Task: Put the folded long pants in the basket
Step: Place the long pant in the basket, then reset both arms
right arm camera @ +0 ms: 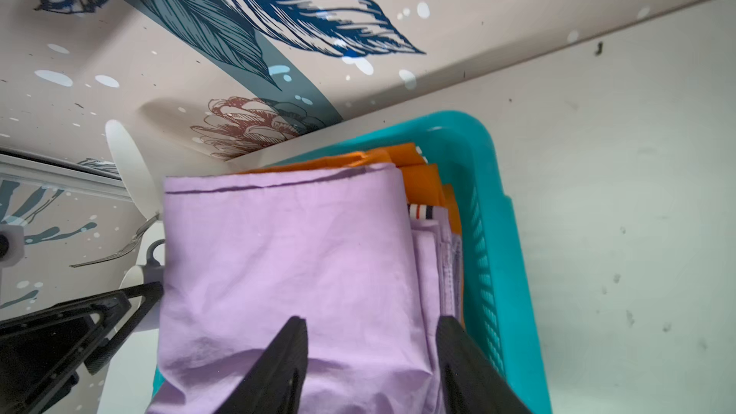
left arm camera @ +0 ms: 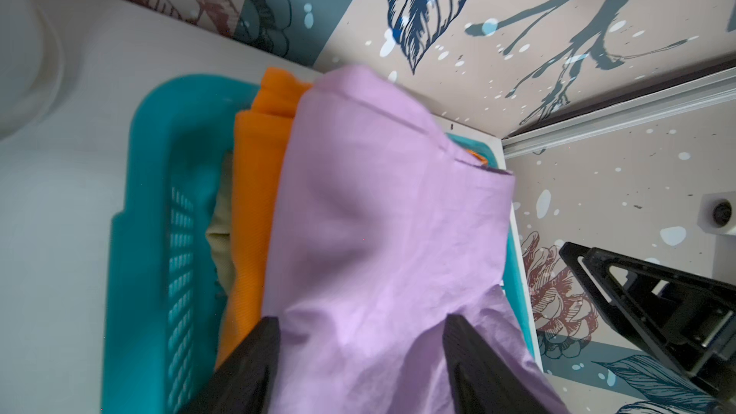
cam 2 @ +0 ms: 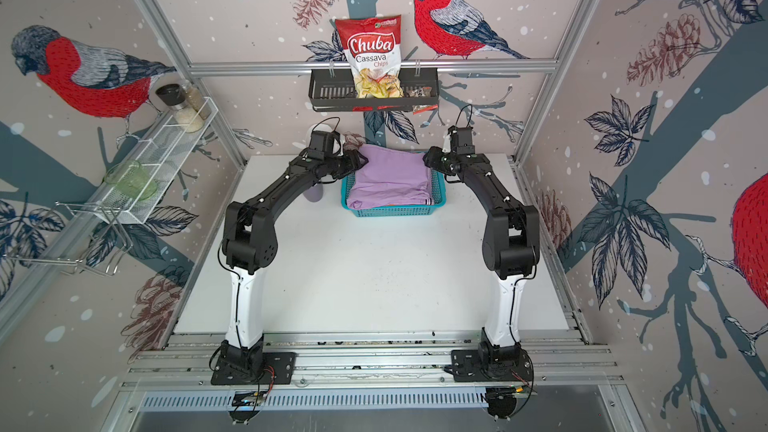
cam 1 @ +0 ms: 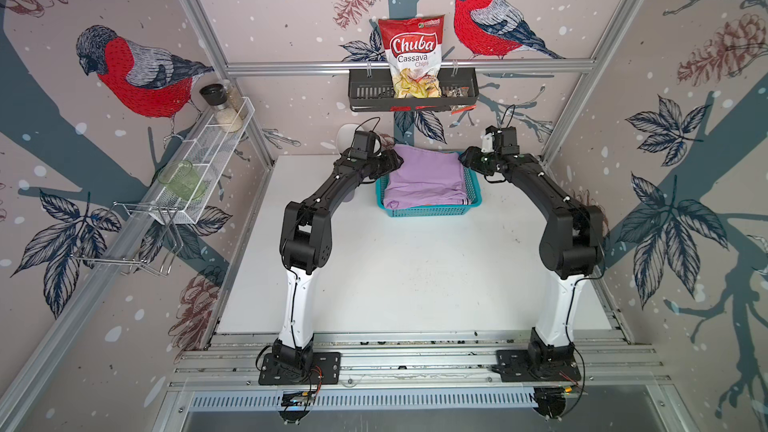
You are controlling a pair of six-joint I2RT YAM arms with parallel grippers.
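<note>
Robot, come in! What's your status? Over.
Left gripper, right gripper: jaws open, straddling purple pants. They top orange pants in basket. Nothing in the way.

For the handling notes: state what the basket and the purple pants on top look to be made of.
The basket: moulded plastic, likely; turquoise, smooth with a slight sheen, rounded rim, grid holes in the wall.
The purple pants: thin woven cloth, probably cotton-like; matte, finely creased, stitched hem along one edge.
</note>
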